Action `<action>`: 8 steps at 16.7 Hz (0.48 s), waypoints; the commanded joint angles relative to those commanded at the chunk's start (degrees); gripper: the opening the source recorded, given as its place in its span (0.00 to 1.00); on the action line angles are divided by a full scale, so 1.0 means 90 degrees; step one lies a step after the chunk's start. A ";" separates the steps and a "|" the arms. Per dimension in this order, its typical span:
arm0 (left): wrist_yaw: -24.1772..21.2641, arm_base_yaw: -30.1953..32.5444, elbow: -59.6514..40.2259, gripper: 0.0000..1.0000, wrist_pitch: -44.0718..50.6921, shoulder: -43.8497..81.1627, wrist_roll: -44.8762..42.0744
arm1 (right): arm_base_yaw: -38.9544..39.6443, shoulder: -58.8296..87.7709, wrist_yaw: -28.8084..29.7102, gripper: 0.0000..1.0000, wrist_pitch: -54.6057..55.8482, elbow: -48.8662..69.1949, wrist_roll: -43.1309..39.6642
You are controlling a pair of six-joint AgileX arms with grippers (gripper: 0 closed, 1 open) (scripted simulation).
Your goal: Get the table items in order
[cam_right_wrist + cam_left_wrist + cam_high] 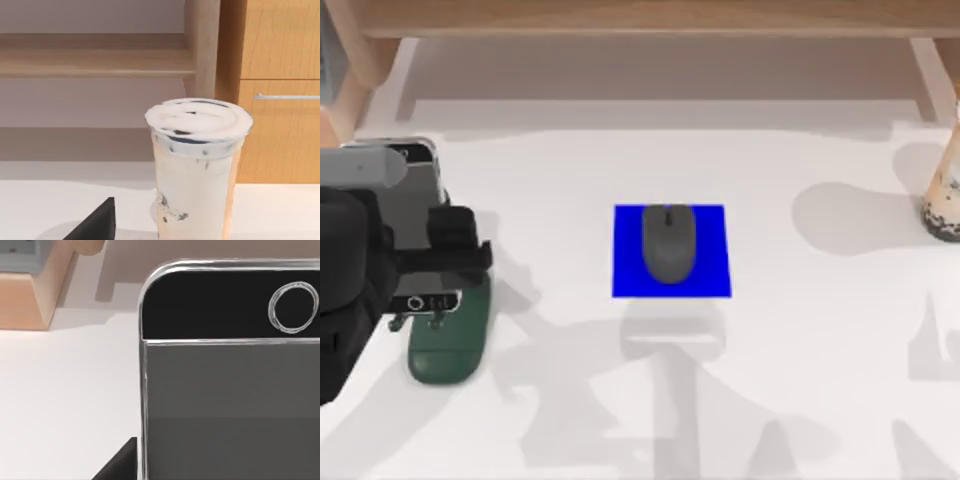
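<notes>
Top view shows the left gripper (455,262) at the table's (800,400) left side, over the phone (415,190); I cannot tell if it grips. A loose hold could drop the phone. The grey mouse (668,243) sits mid-table, the cup (945,195) far right.

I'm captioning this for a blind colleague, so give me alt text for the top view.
A dark grey mouse sits on a blue mat mid-table. At the left edge the left arm's tool hovers over a smartphone and a dark green mouse; a milk-tea cup stands at the right edge.
</notes>
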State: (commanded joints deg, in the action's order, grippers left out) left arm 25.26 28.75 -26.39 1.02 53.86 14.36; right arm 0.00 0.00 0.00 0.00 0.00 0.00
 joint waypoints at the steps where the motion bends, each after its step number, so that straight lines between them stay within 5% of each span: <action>1: 0.0000 0.0000 0.0000 1.00 0.0000 0.0000 0.0000 | 0.0000 0.0000 0.0000 1.00 0.0000 0.0000 0.0000; 8: 0.0000 0.0000 0.0000 1.00 0.0000 0.0000 0.0000 | 0.0000 0.0000 0.0000 1.00 0.0000 0.0000 0.0000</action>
State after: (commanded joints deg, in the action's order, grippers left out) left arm 25.26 28.75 -26.39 1.02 53.86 14.36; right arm 0.00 0.00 0.00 0.00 0.00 0.00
